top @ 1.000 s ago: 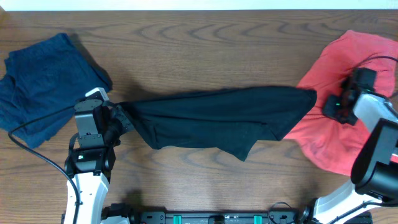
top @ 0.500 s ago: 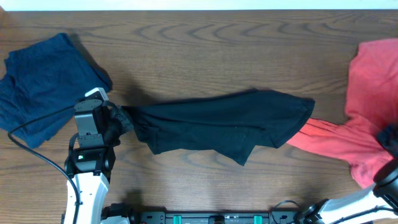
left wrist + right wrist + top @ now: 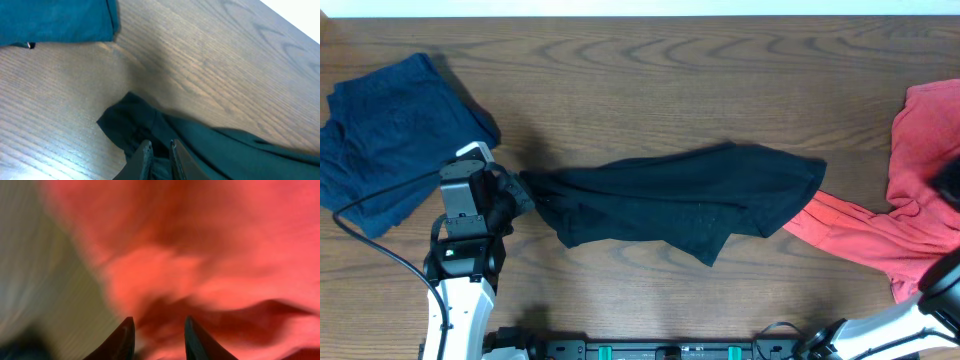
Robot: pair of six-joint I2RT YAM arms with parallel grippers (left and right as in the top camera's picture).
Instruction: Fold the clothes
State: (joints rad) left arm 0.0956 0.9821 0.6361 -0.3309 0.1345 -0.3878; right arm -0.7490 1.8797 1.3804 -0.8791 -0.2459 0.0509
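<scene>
The black shirt (image 3: 670, 200) lies bunched in a long band across the middle of the table. My left gripper (image 3: 517, 190) is at its left end. In the left wrist view that gripper (image 3: 159, 146) is slightly open and empty above the black shirt (image 3: 225, 155). The coral-red garment (image 3: 920, 210) lies at the right edge, one strip of it reaching to the shirt's right end. My right gripper (image 3: 157, 327) hangs open over the coral-red garment (image 3: 200, 255), in a blurred view. The overhead view shows only part of the right arm (image 3: 945, 290).
A navy blue garment (image 3: 390, 140) lies folded at the far left and shows in the left wrist view as the navy garment (image 3: 55, 20). Bare wooden table (image 3: 650, 90) stretches behind the shirt. The left arm's cable (image 3: 360, 225) loops over the navy garment.
The coral-red garment has been dragged right, off the black shirt's end. The right gripper has moved to the right edge of the overhead view and its jaws have widened. The left gripper has stayed put.
</scene>
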